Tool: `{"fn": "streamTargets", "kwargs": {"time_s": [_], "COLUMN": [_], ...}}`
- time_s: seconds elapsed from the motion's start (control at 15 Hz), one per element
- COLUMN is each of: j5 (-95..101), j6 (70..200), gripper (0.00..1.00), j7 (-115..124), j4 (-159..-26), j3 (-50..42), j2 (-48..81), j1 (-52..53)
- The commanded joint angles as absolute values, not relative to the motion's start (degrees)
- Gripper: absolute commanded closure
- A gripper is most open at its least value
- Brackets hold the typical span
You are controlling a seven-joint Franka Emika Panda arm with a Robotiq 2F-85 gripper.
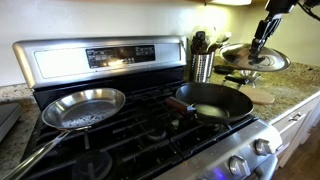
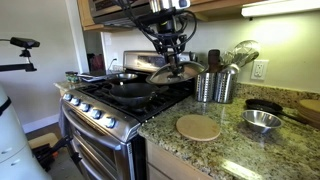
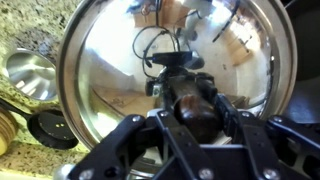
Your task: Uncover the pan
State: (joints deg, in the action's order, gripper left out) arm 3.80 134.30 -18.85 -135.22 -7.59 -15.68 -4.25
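One arm, wrist downward over the airborne lid, jaws tight around its knob (pan bare).

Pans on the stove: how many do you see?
2. The silver skillet lies at one end of the stove, the black pan at the opposite end. None seems hidden.

This is looking like a home kitchen: a stainless gas range with front knobs is standing between speckled granite countertops, the pan and a steel skillet are sitting on its grates, and a utensil holder is standing by a wall outlet.
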Motion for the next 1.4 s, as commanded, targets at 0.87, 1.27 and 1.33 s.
{"fn": "streamTargets", "kwargs": {"time_s": [0.87,1.27,1.33], "j5": [4.0,-2.3,-3.8], "j6": [141.4,150.9,151.7], "gripper": [0.79,0.79,0.79], "j7": [-20.6,-20.4,-20.4], "j4": [-133.6,-132.5,-132.1], "j3": [-17.5,-15.0,-14.2], "j2": [-4.4,5.4,6.8], "j1": [-12.3,-12.3,-12.4]}}
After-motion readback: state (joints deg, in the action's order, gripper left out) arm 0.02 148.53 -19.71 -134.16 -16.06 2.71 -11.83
